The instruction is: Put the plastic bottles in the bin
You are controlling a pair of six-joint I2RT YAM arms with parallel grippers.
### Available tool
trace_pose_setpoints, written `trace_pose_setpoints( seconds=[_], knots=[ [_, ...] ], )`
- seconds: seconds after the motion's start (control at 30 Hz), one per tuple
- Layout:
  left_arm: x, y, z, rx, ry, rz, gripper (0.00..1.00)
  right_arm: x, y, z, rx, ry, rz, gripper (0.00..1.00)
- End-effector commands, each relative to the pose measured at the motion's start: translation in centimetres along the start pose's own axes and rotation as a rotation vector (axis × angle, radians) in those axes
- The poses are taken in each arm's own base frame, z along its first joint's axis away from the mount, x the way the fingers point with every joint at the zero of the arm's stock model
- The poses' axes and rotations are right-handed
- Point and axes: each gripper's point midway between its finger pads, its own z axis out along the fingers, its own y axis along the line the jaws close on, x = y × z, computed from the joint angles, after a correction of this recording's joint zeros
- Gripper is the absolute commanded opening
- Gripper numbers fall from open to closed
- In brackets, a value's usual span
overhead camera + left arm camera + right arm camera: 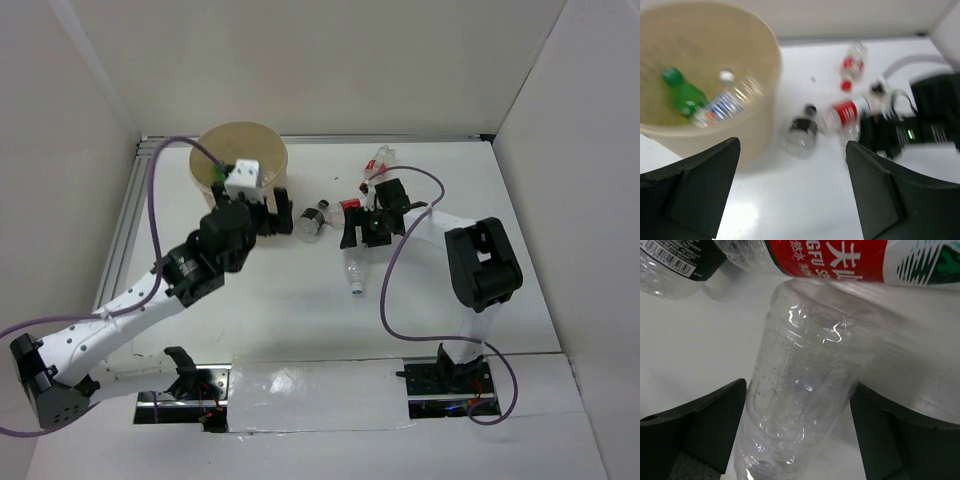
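Top view: the left gripper [250,203] hangs at the rim of the bin [215,140]. The right gripper [363,236] is over loose bottles [312,222].

Left wrist: jaws wide apart and empty. Two binned bottles [682,95] lie inside.

Right wrist: jaws apart around a clear bottle [800,405]. It is best to close gently at its middle.

Bin [767,70]: tan-beige, plain walls.
Green bottle [684,94]: green body, green cap.
Striped-label bottle [725,102]: see-through, white cap, label in blue, white and red.
Dark-capped bottle [802,132]: see-through, dark cap, dark label.
Red-label bottle [840,257]: red label with white characters, then white with dark green stripes.
Bare bottle [800,390]: see-through, pale cap.
Table [300,320]: white.
Cable [150,200]: purple.
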Motion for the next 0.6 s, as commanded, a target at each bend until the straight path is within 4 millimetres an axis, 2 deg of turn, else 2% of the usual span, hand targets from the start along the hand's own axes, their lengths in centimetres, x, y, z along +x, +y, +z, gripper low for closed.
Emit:
trace_pose_setpoints(
  seconds=[0.0,0.03,0.07,0.1,0.13,0.2,0.23,0.27,0.3,0.33,0.37,0.4,0.47,0.5,0.57],
  knots=[
    [6.3,-2.3,-1.9,0.139,0.092,0.114,1.0,-0.7,0.0,1.5,0.04,-0.02,-0.005,0.88],
    [7.7,-3.3,-2.8,0.167,0.114,0.117,1.0,-0.7,0.0,1.5,0.04,-0.02,-0.005,0.83],
    [9.4,-3.2,-3.2,0.148,0.145,0.101,1.0,0.1,0.5,1.7,0.022,0.0,-0.019,0.75],
    [11.7,-2.8,-3.9,0.151,0.178,0.119,1.0,-0.4,0.9,1.2,0.008,-0.016,-0.041,0.63],
    [12.5,-3.3,-4.5,0.173,0.186,0.112,1.0,-0.5,1.6,0.6,-0.021,-0.018,-0.06,0.57],
    [14.6,-4.3,-5.7,0.201,0.208,0.114,1.0,-1.3,3.2,-1.8,-0.07,-0.049,-0.15,0.49],
    [15.9,-4.1,-6.0,0.198,0.227,0.124,1.0,-1.9,4.4,-2.9,-0.111,-0.063,-0.195,0.4],
    [17.0,-4.5,-6.6,0.208,0.249,0.138,1.0,-2.7,5.5,-4.8,-0.131,-0.089,-0.242,0.36],
    [17.4,-4.5,-6.8,0.204,0.255,0.121,1.0,-4.8,6.8,-6.4,-0.157,-0.143,-0.334,0.34],
    [18.4,-4.4,-6.9,0.193,0.274,0.134,1.0,-6.1,7.6,-7.9,-0.178,-0.178,-0.376,0.3],
    [19.4,-4.5,-7.1,0.194,0.294,0.137,1.0,-8.1,9.9,-10.7,-0.252,-0.234,-0.455,0.29],
    [19.4,-4.4,-7.0,0.186,0.29,0.137,1.0,-9.7,10.6,-11.7,-0.253,-0.278,-0.5,0.29],
    [20.8,-4.2,-7.1,0.182,0.311,0.147,1.0,-12.6,13.3,-14.6,-0.306,-0.381,-0.593,0.29],
    [20.9,-4.7,-7.2,0.192,0.311,0.137,1.0,-15.2,15.7,-17.1,-0.334,-0.475,-0.655,0.29],
    [22.4,-4.3,-7.3,0.188,0.335,0.148,1.0,-17.9,18.4,-18.8,-0.376,-0.584,-0.735,0.29]
  ],
)
